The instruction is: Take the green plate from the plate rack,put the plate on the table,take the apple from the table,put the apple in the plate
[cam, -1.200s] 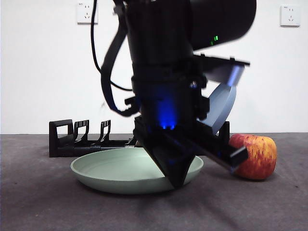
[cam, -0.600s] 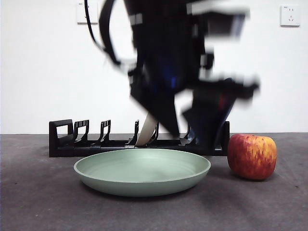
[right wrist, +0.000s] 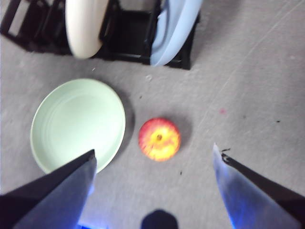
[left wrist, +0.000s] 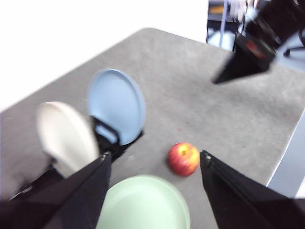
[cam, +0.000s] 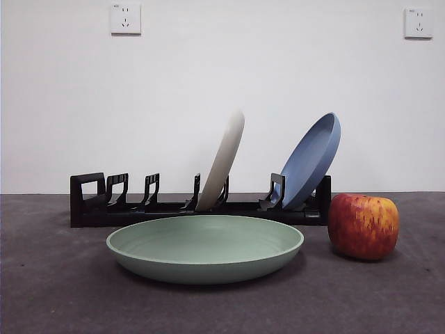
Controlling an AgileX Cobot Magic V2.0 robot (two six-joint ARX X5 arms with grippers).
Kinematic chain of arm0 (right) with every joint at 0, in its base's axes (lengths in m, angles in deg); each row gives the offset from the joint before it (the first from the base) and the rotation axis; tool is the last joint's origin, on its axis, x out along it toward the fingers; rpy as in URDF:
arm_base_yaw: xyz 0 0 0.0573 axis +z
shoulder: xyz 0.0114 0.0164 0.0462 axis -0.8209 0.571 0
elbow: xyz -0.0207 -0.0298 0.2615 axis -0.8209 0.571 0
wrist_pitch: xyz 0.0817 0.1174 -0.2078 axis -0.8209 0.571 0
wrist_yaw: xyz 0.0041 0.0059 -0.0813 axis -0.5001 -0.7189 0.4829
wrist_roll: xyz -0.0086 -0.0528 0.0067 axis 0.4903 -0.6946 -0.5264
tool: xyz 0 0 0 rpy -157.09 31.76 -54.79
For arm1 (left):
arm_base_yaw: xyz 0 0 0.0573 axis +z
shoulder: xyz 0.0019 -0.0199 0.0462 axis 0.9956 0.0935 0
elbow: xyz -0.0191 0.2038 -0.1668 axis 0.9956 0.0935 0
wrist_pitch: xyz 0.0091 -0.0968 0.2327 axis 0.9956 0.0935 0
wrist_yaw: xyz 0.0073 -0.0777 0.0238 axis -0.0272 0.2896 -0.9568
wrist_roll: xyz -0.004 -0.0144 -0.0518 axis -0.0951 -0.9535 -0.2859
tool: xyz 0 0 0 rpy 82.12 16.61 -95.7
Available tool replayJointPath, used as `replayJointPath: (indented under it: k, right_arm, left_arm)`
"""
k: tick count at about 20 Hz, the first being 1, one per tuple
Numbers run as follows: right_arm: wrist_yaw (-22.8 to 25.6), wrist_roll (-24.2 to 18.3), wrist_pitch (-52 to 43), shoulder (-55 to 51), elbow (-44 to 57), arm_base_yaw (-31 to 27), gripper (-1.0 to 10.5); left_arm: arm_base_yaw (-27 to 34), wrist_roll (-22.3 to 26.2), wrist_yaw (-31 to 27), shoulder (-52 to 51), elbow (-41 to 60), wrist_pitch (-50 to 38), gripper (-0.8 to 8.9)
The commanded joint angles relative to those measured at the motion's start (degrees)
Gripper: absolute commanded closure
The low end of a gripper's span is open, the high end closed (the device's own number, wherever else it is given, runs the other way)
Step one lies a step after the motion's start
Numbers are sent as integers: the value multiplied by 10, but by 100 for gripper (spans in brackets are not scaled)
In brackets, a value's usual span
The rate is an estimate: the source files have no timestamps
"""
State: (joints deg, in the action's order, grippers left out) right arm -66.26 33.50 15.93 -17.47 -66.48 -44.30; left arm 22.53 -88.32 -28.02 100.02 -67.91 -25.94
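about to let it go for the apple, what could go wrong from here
The apple lies on the table close beside the green plate; a jaw of the open right gripper coming down on that side could clip the plate's rim and shove it.

The apple is round and may roll if nudged off-centre, perhaps toward the plate rack behind it.

Plain white wall point(cam: 181, 90) bearing two sockets point(cam: 125, 18).
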Motion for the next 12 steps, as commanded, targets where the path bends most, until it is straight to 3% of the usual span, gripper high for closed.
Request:
replayJointPath:
  k: [1,6,8,12]
  right_arm:
    - [2,6,-3,-42,43,14,540]
    - [13,73,-56,-121,171,48,539]
    - [42,88,-82,-125,219,60,539]
    - [55,108,-181,-86,276,79,538]
  left_arm:
    - [7,4,0,-57,3,54,499]
    - [8,-36,-2,-169,3,163,499]
    - [8,-67,-2,-208,3,207,499]
    - [8,-133,-2,-276,3,281,499]
